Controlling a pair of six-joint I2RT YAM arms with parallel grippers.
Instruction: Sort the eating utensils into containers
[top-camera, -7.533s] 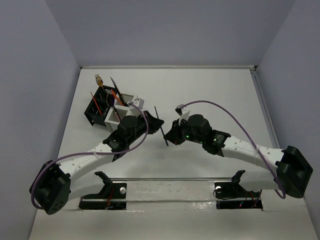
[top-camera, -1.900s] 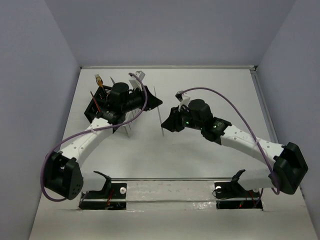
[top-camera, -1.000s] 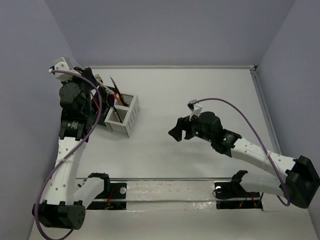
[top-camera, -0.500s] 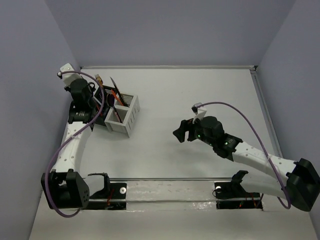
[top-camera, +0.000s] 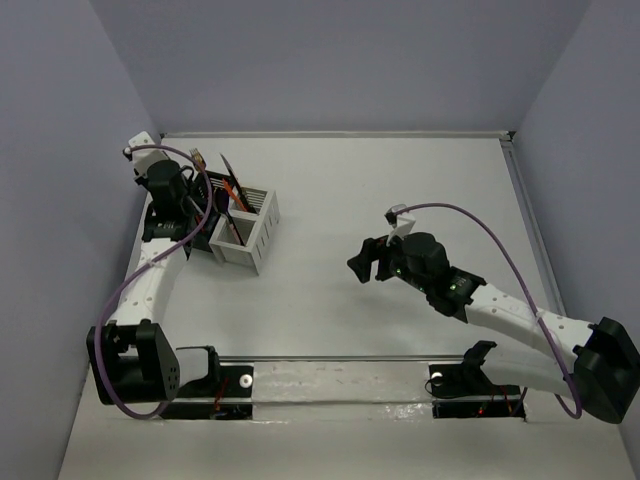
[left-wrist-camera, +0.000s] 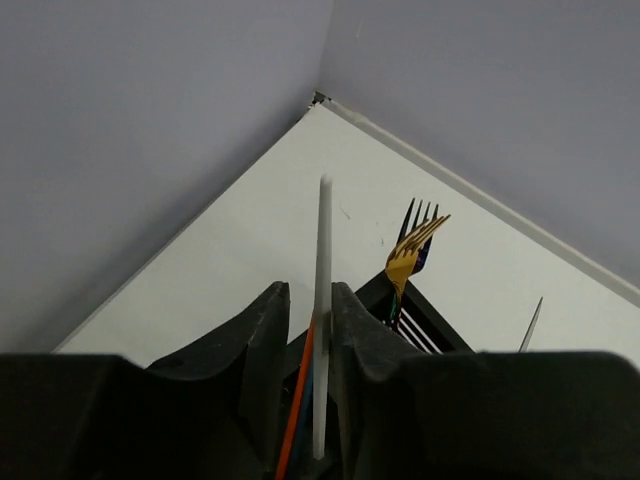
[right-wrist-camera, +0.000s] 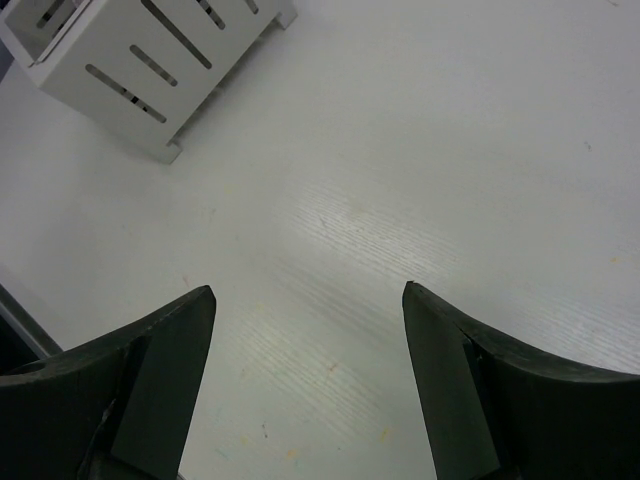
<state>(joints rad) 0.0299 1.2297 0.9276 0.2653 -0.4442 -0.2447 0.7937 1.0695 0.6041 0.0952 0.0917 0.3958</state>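
Placement: left hand (left-wrist-camera: 307, 300) is letting go of a white stick (left-wrist-camera: 324, 240) at the black caddy (left-wrist-camera: 425, 318), while right hand (right-wrist-camera: 307, 292) is hanging open. Pulling back likely comes next.

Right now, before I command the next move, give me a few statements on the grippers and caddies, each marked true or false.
1. The right gripper is open and holds nothing. True.
2. The left gripper is open and holds nothing. False: it is just opening to let go of a thin white stick.
3. A gold fork stands in the black caddy. True.
4. The white caddy lies tipped over at the table's right edge. False: it stands upright beside the black caddy, on the left side.
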